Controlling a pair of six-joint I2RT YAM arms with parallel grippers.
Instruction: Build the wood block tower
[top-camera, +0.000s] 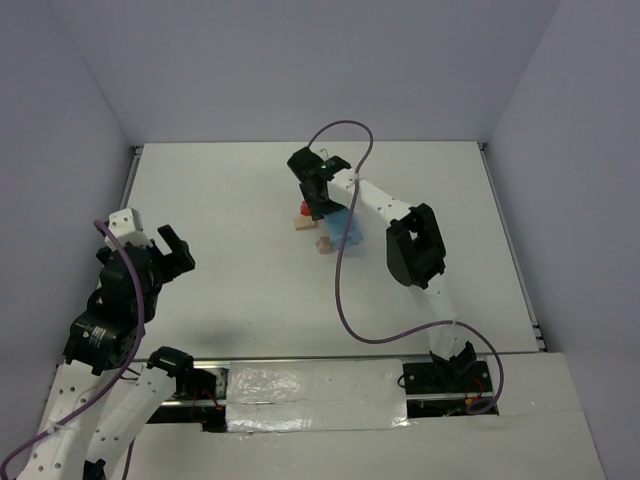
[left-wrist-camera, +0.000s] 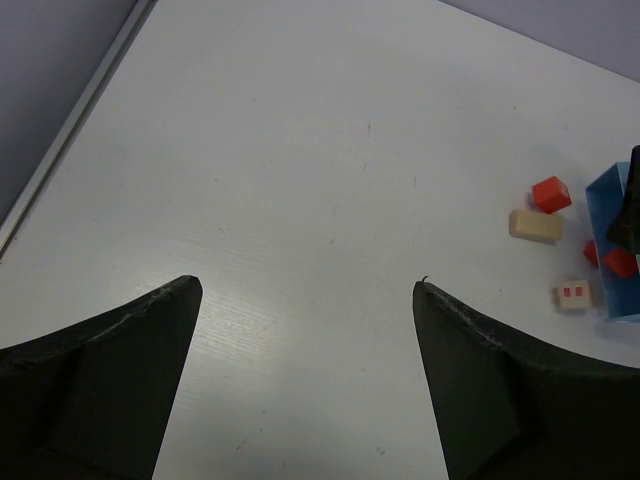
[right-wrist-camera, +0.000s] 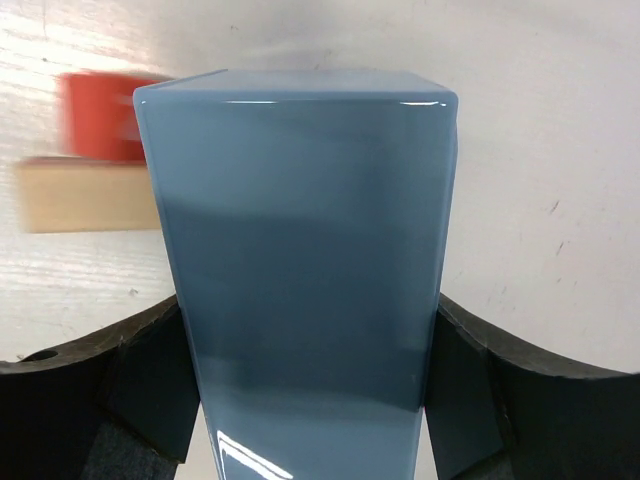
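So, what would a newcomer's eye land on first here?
The blue tray fills the right wrist view, clamped in the right pincer. Red and tan blocks lie loose beside it, while the left pincer hangs open far off to the left.

Red block (right-wrist-camera: 100, 118), tan block (right-wrist-camera: 85, 195) blurred, part-hidden behind blue tray (right-wrist-camera: 300, 250); tray bottom cut off by frame edge.

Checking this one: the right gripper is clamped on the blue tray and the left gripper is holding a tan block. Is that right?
Not quite. The right gripper does clamp the blue tray, but the left gripper is open and empty. The left wrist view shows the tan block lying on the table, well ahead of its fingers.
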